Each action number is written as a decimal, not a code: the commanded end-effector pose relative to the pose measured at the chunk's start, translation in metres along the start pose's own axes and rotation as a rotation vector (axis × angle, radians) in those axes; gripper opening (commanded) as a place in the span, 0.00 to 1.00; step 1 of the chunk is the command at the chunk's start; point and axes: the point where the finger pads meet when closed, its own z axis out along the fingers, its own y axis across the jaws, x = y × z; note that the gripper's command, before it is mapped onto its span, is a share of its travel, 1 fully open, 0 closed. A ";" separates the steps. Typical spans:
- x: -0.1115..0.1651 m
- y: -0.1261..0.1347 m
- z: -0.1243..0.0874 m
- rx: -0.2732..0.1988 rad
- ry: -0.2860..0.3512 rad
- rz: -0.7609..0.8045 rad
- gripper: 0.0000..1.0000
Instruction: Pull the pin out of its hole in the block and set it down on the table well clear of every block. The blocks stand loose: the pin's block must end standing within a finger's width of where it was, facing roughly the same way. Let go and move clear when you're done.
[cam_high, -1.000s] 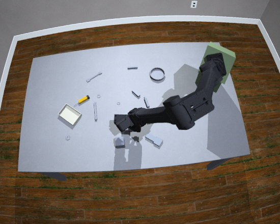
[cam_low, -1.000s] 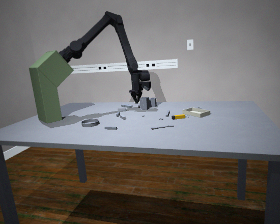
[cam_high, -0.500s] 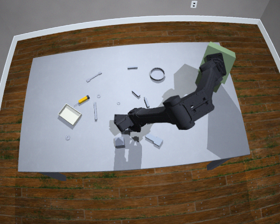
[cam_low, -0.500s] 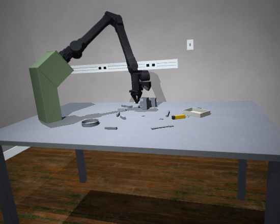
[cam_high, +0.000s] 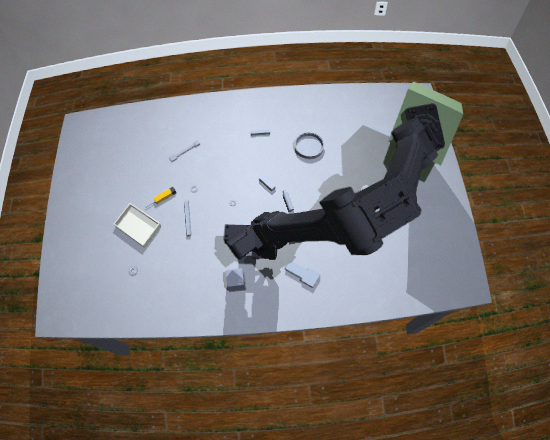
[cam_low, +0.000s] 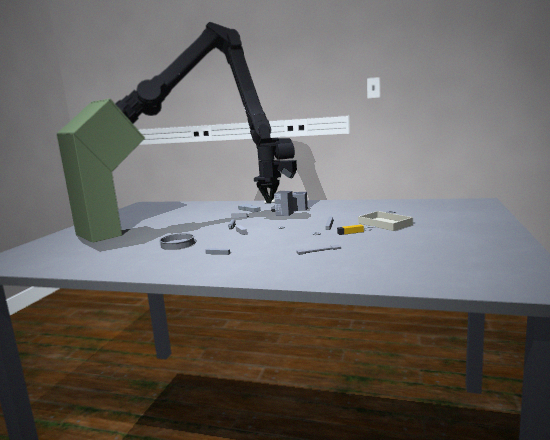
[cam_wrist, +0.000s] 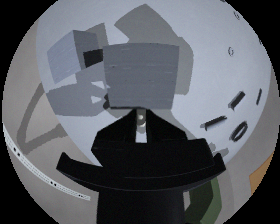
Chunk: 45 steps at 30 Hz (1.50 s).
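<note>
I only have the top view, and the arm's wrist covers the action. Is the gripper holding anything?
Observer: Yes. In the wrist view the gripper is shut on a thin pale pin.
Operator: Is the pin out of its block?
Observer: In the wrist view the pin's far end meets the lower edge of the grey block. I cannot tell whether it is free.
Operator: How low is the gripper?
Observer: In the exterior view its fingertips hang off the table, beside the block's upper part.
</note>
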 end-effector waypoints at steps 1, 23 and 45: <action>0.012 0.004 0.009 -0.007 0.019 -0.008 0.00; 0.026 0.004 0.009 -0.007 0.038 -0.008 0.00; 0.031 0.004 0.009 -0.007 0.047 -0.005 0.00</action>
